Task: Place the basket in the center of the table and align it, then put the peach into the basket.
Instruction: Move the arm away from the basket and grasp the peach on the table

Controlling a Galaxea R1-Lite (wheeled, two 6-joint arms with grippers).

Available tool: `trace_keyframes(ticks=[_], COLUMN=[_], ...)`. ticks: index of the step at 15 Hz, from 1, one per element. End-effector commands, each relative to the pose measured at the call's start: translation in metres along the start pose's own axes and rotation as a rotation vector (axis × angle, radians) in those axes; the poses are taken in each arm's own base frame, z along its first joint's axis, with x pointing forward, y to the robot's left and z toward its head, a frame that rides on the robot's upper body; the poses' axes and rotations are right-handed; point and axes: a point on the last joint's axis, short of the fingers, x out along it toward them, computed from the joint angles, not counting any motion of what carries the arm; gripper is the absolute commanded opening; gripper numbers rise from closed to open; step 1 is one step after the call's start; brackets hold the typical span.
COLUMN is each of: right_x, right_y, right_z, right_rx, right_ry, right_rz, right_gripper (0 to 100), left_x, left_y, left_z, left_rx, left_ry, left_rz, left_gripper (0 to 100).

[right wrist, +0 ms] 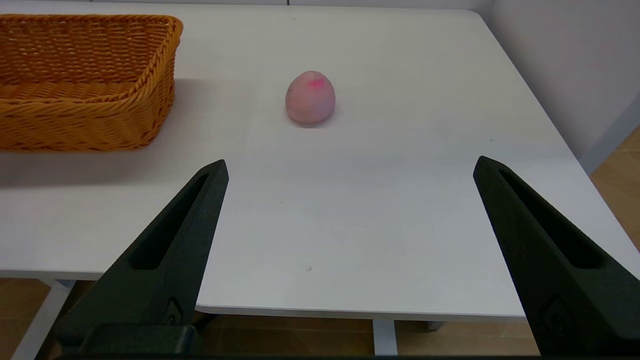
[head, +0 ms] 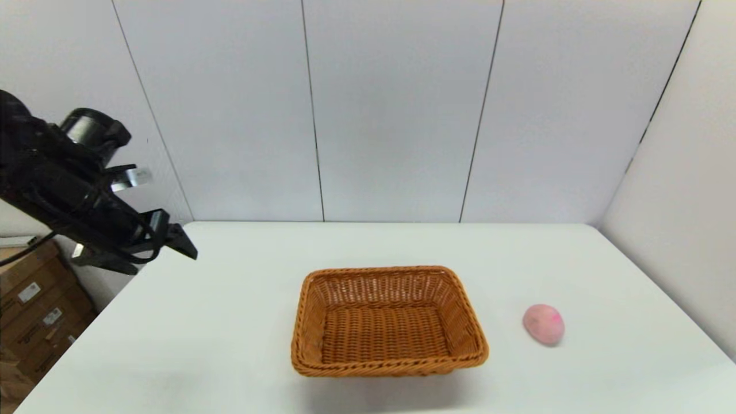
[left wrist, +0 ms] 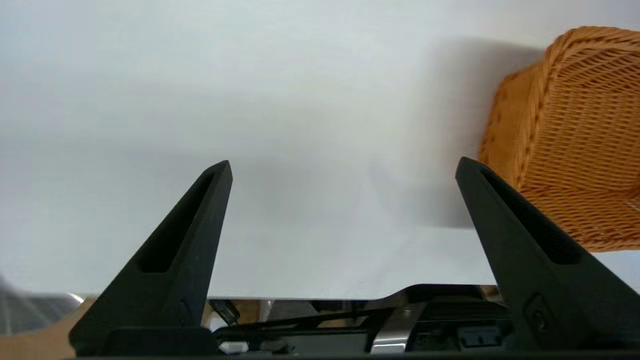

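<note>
An orange-brown wicker basket stands empty near the middle of the white table, squared to its front edge. To its right lies the pink peach, apart from the basket. My left gripper hangs open and empty in the air over the table's far left edge, well away from the basket. My right gripper is out of the head view; its wrist view shows it open and empty, held back off the table's front edge, facing the peach.
Cardboard boxes are stacked on the floor left of the table. Grey wall panels close off the back and a wall runs along the right side. A table leg shows under the front edge.
</note>
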Motion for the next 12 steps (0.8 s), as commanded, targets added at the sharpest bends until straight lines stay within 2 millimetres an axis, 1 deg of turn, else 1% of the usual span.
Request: trace_keyframes(ticks=[1, 3, 4, 6, 7, 9, 11, 12], right_x=[0.0, 0.0, 0.0, 0.0, 0.0, 0.0, 0.0, 0.0], right_y=[0.0, 0.0, 0.0, 0.0, 0.0, 0.0, 0.0, 0.0], right_z=[0.0, 0.0, 0.0, 0.0, 0.0, 0.0, 0.0, 0.0], right_rx=[0.0, 0.0, 0.0, 0.001, 0.001, 0.001, 0.003, 0.003], right_ry=[0.0, 0.0, 0.0, 0.0, 0.0, 0.0, 0.0, 0.0], right_rz=[0.0, 0.002, 0.002, 0.0, 0.0, 0.0, 0.0, 0.0], right_gripper=[100, 100, 100, 100, 100, 100, 100, 100], left_x=[-0.088, -0.114, -0.123, -0.126, -0.125, -0.114, -0.098, -0.091], left_y=[0.005, 0.011, 0.016, 0.026, 0.031, 0.041, 0.049, 0.051], left_z=[-0.071, -0.125, -0.161, -0.219, -0.245, -0.289, -0.318, -0.328], left_rx=[0.032, 0.05, 0.056, 0.067, 0.077, 0.152, 0.169, 0.171], left_ry=[-0.207, -0.29, -0.336, -0.415, -0.463, -0.53, -0.571, -0.588], left_rz=[-0.02, -0.034, -0.043, -0.053, -0.061, -0.057, -0.062, -0.064], left_gripper=[100, 100, 100, 100, 100, 100, 100, 100])
